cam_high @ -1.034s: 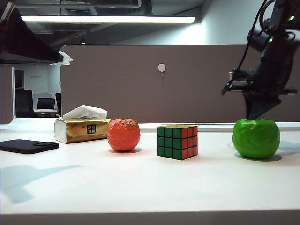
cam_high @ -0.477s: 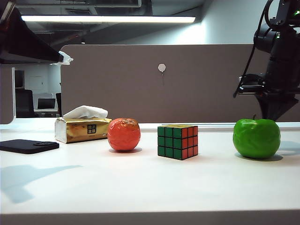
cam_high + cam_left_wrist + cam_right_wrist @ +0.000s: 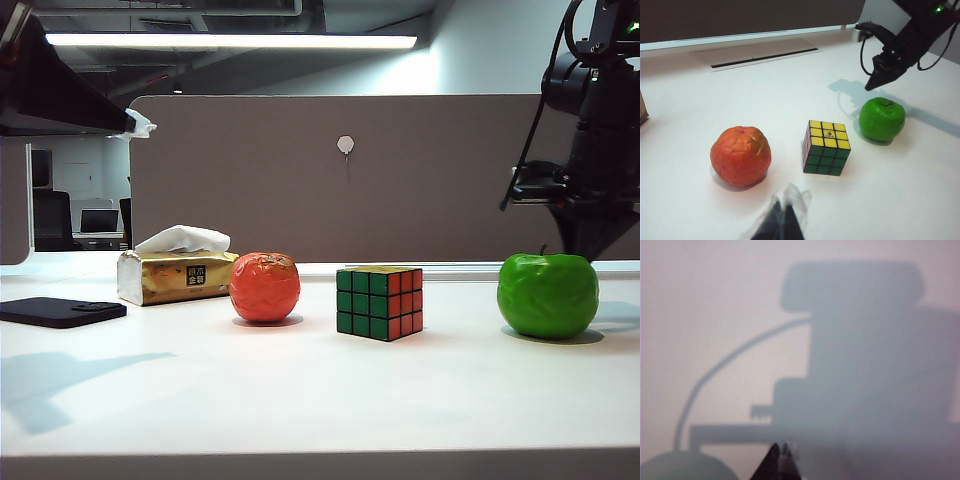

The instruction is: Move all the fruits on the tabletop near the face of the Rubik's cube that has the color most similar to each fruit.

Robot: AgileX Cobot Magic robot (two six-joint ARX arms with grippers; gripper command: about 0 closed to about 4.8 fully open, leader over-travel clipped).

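The Rubik's cube (image 3: 378, 302) stands mid-tabletop, its green face turned toward the left, its red face toward the right, yellow on top. The wrinkled orange-red fruit (image 3: 264, 287) rests to its left, on the green side. On the red side, further right, sits the green apple (image 3: 547, 295). My right gripper (image 3: 580, 245) hangs shut just behind and above the apple, not touching it. From the left wrist view I see the fruit (image 3: 741, 156), cube (image 3: 826, 147), apple (image 3: 881, 119) and my left gripper (image 3: 786, 202), which is shut, empty and raised nearer than the cube.
A gold tissue pack (image 3: 175, 275) stands left of the orange-red fruit, and a flat black object (image 3: 60, 312) lies further left. A grey partition (image 3: 330, 180) runs along the back edge. The right wrist view shows only the shut right gripper (image 3: 781, 447) over shadowed tabletop.
The right arm has shifted to the right, from over the apple's top to behind its right side. The fruits and cube have not moved.
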